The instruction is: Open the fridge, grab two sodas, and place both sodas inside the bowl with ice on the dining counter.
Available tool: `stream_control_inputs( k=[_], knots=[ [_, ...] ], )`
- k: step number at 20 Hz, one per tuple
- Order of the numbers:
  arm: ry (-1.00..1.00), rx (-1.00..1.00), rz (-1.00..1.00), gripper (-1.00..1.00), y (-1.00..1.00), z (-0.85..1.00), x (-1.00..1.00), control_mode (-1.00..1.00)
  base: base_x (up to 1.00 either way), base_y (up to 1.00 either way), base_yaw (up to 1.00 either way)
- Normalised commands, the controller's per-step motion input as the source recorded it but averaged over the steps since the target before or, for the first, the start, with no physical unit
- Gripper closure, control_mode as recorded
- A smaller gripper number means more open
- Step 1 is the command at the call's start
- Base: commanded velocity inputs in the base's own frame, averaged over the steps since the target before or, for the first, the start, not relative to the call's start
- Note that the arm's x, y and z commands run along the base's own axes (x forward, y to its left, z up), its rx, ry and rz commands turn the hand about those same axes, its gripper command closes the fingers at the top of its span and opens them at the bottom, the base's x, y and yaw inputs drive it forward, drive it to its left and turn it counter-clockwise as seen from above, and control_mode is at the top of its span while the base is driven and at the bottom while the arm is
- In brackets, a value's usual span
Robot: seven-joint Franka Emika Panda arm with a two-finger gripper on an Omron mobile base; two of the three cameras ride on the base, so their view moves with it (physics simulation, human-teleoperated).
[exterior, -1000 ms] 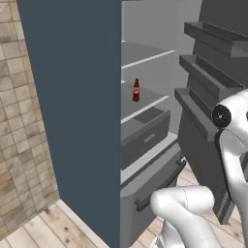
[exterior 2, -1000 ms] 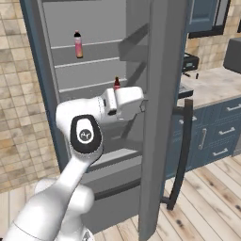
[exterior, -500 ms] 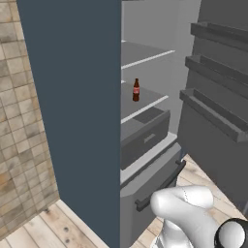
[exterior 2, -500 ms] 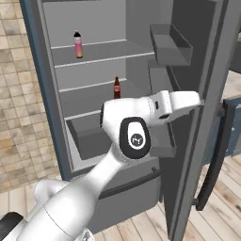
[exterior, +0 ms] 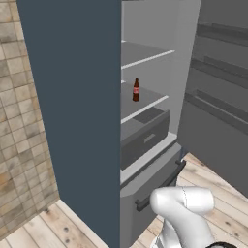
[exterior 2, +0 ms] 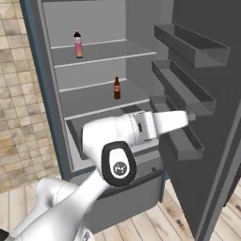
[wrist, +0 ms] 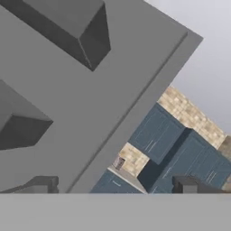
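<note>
At centre right of the right base view my claw [wrist: 113, 182] gapes wide and empty by the door bins; the cola bottle [exterior 2: 116, 88] stands upright up-left, pink bottle [exterior 2: 78, 44] higher.

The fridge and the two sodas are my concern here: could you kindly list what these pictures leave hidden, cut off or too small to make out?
- Pink-orange bottle: its label is too small to read in the right base view.
- Cola bottle: its red label shows, but the text is too small.
- Fridge: the arm covers the drawer front in the right base view.
- Gripper: open; the grey band hides the lower part of its fingers.
</note>
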Motion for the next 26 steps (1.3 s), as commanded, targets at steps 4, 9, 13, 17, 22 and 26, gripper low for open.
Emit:
stream_control_inputs(
  k=[4,9,13,17,22,26],
  knots=[
    [-0.06,-0.01,0.02,-1.0,0.65,0.0,-0.14,-1.0,0.0,0.0,0.0],
    [-0.03,0.01,0.05,-1.0,0.66,0.0,0.14,-1.0,0.0,0.0,0.0],
    [-0.02,0.09,0.1,-1.0,0.64,0.0,0.37,-1.0,0.0,0.0,0.0],
    [-0.04,0.13,0.14,-1.0,0.68,0.0,0.36,-1.0,0.0,0.0,0.0],
    [-0.05,0.22,0.2,-1.0,0.67,0.0,0.44,-1.0,0.0,0.0,0.0],
    [-0.03,0.3,0.22,-1.0,0.67,0.0,0.43,-1.0,0.0,0.0,0.0]
  ],
)
